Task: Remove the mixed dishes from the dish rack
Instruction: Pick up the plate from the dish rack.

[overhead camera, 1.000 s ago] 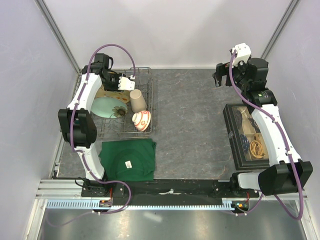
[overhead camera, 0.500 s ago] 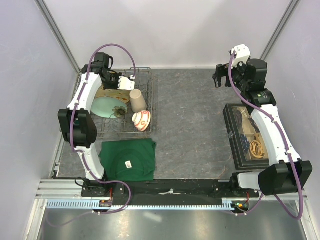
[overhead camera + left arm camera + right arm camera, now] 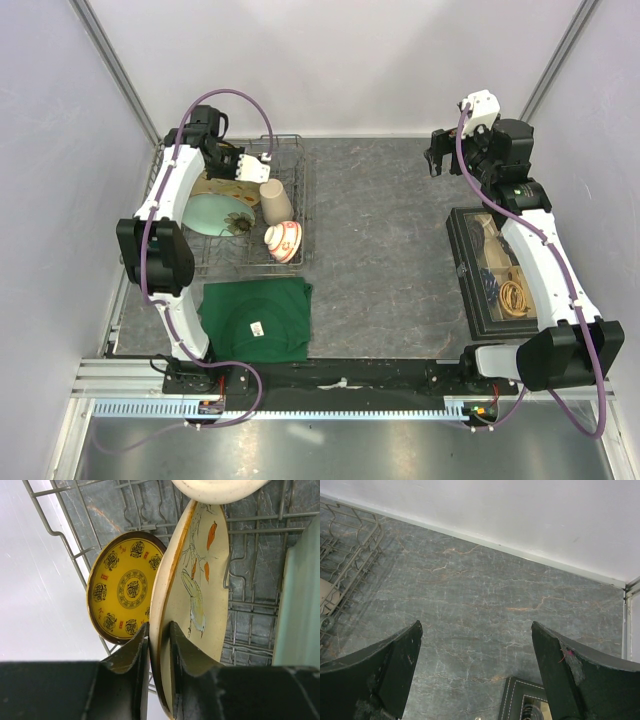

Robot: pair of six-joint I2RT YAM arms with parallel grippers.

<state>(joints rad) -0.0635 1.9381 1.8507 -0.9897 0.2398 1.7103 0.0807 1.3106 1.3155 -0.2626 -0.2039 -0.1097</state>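
Dishes sit in the wire rack [image 3: 283,139] at the far left corner of the tabletop [image 3: 380,250]. From above we see a teal plate [image 3: 213,213] leaning on edge in the left half of the rack. A beige cup [image 3: 276,200] lies on its side to the right of that plate. A red-and-white bowl [image 3: 283,240] rests just nearer than the cup, by the rack's near right corner.

Our left end effector [image 3: 159,627] reaches into the far part of the rack and is clamped on the cream plate [image 3: 200,590]. One finger [image 3: 142,655] presses the back of the rim and the other presses its painted face. That plate stands on edge and shows a bird and orange leaves. Just behind it a yellow plate [image 3: 127,587] with dark medallions also stands on edge, toward the rack's outer wires. The left wrist view shows the teal plate's edge on the other side of the cream one, apart from it.

Our right end effector [image 3: 476,625] hangs above the bare tabletop near the far right corner, its fingers spread wide with nothing between them. It is well apart from the rack.

A black box [image 3: 455,250] lies along the right edge of the tabletop. A folded green cloth [image 3: 255,315] lies by the near edge, just in front of the rack.
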